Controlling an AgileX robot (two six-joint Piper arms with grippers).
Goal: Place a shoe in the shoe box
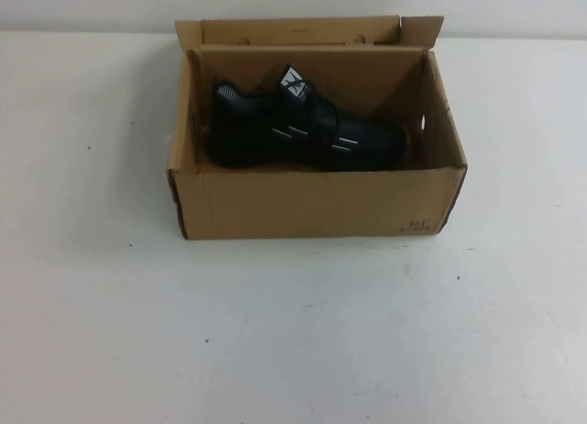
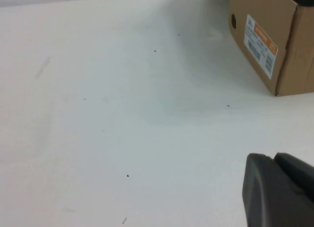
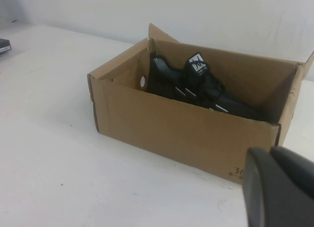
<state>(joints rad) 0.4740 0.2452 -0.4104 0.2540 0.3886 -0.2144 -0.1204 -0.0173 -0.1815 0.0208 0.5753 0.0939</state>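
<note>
Already the shoe lay inside the shoe box; so the left gripper and right gripper hung clear, closed and empty.

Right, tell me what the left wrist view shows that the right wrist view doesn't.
Only the left wrist view: a white and orange label on an outer wall of the shoe box, a dark round hole near it, and the shut left gripper above bare table.

Only the right wrist view: the box's open inside, with the shoe lying in it, and the shut right gripper on the near side of the box.

Both: the brown cardboard box on the white table.
</note>
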